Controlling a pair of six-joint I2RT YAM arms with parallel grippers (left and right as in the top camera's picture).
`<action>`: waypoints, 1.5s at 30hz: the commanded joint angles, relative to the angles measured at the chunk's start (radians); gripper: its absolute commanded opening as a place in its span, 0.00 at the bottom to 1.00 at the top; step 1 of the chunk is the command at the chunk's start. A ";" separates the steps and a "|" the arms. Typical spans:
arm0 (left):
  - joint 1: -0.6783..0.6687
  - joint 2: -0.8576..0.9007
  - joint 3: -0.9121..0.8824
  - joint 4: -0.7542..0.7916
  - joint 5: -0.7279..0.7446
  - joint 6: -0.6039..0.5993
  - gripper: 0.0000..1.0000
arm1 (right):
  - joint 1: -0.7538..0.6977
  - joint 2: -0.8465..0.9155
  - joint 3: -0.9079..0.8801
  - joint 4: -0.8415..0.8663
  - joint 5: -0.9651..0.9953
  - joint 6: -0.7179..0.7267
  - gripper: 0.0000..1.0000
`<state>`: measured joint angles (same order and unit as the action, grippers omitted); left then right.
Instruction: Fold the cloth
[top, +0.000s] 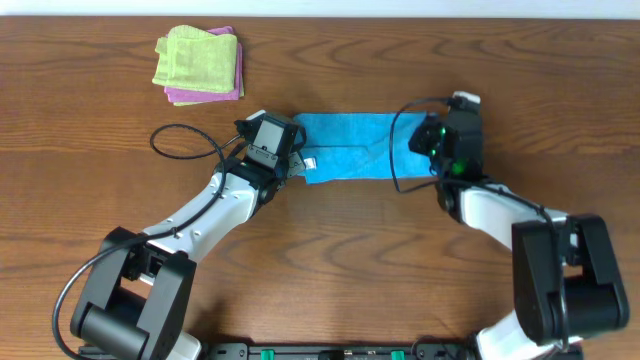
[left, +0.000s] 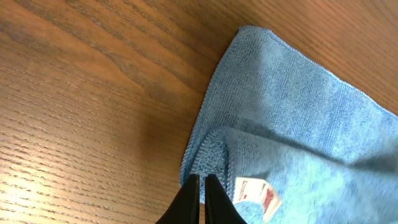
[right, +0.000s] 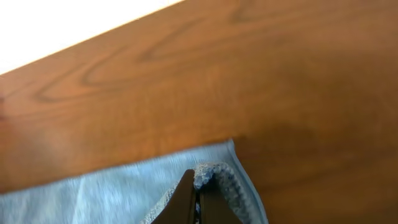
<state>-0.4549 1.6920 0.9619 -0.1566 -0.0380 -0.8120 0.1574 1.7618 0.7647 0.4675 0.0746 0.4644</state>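
Sky-blue terry cloth (top: 350, 140) (left: 292, 106) (right: 112, 186), plain, lies as a wide band across the middle of the brown wood-grain table (top: 400, 260), twd the far side, w/ its near part doubled over onto the rest so two layers show. Small white label w/ red print (left: 255, 194) sits on the upper layer near its left corner. Left gripper (top: 296, 165) (left: 200, 182) is at the cloth's left end, black fingers pressed together w/ only a hairline gap, nipping the rolled corner of the upper layer. Right gripper (top: 420, 142) (right: 198, 180) is at the right end, fingers fully closed on the hem, which humps up over the tips. Well apart, at the far-left corner, a light green folded cloth (top: 190, 55) rests on a pink folded cloth (top: 238, 70). Thin black cable (top: 180, 140) loops in the air from the left arm.
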 joint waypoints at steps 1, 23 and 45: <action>0.004 0.008 0.017 -0.004 -0.026 0.000 0.06 | 0.001 0.042 0.040 -0.001 0.000 -0.020 0.02; 0.004 0.008 0.017 -0.030 0.141 -0.004 0.06 | 0.001 0.019 0.060 -0.091 0.003 -0.061 0.99; 0.002 0.096 0.017 0.045 0.255 0.016 0.40 | 0.001 -0.155 0.060 -0.285 0.090 -0.185 0.99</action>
<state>-0.4545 1.7374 0.9638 -0.1223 0.1684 -0.8261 0.1574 1.6180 0.8089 0.1875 0.1539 0.3004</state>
